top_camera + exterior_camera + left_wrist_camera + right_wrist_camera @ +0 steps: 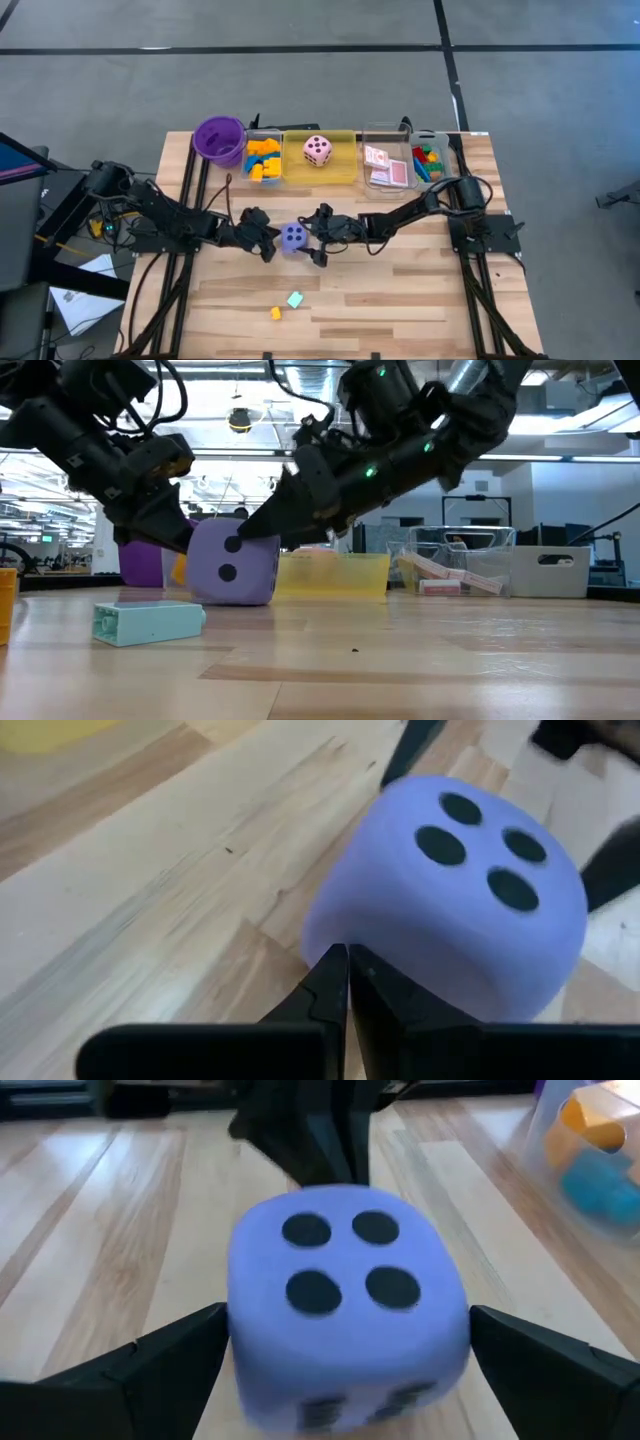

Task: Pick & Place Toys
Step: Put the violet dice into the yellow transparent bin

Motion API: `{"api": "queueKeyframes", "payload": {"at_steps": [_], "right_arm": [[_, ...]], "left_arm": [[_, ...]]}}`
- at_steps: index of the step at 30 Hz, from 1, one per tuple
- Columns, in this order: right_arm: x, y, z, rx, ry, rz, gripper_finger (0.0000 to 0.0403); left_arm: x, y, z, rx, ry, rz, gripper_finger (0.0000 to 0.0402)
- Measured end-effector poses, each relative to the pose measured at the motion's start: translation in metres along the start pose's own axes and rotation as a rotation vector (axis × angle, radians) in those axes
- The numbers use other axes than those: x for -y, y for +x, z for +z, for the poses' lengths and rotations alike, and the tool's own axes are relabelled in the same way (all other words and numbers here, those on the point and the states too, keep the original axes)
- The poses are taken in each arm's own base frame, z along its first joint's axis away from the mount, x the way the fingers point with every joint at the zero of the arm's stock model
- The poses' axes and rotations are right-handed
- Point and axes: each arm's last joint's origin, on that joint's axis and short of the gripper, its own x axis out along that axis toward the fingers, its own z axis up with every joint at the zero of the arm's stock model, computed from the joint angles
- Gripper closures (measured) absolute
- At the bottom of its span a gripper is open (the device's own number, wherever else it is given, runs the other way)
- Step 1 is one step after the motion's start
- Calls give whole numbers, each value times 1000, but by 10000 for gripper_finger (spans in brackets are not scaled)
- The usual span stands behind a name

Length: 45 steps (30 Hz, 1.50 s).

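A purple die with black dots (293, 237) rests on the table's middle, between my two grippers. It also shows in the low view (235, 565). My left gripper (270, 243) is shut, with its tips at the die's left side (347, 960). My right gripper (318, 237) is open at the die's right side, one finger on either side of the die (345, 1310). A teal block (295, 299) and a small yellow block (275, 313) lie loose nearer the front edge. My left gripper touches the die's left side with its shut fingertips, coming from the table's left and slanting down. The die sits on the table. My right gripper's open fingers (185, 1350) stand close beside two opposite sides of the die; I cannot tell whether they touch it.
Along the far edge stand a purple cup (219, 138), a clear tray with yellow and blue blocks (262, 160), a yellow tray (342, 170) with a pink die (318, 151), a clear tray with pink cards (385, 168), and a tray with coloured blocks (428, 160).
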Motion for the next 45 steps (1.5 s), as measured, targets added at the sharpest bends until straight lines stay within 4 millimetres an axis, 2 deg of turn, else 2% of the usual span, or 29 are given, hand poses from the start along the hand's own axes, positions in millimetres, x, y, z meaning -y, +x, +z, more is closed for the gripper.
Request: {"api": "queueKeyframes", "payload": {"at_steps": [4, 8, 12, 15, 20, 28, 45], "right_arm": [[-1, 16, -10, 15, 11, 25, 2], [-3, 41, -35, -73, -11, 15, 3], [-3, 58, -31, -97, -13, 5, 3], [-3, 61, -25, -148, -19, -1, 3], [-3, 56, -16, -199, -44, 4, 3], [-2, 37, 4, -243, -68, -7, 3], [-4, 37, 14, -166, -39, -1, 3]], "left_arm": [[-1, 0, 0, 1, 1, 5, 394], [0, 0, 1, 9, -5, -2, 394], [0, 0, 0, -6, 2, -1, 394], [-1, 0, -1, -17, 8, 4, 394], [-1, 0, -2, -26, 10, 2, 394], [-1, 0, -3, -52, 12, -20, 394], [-1, 0, -3, -51, 9, -20, 394]]}}
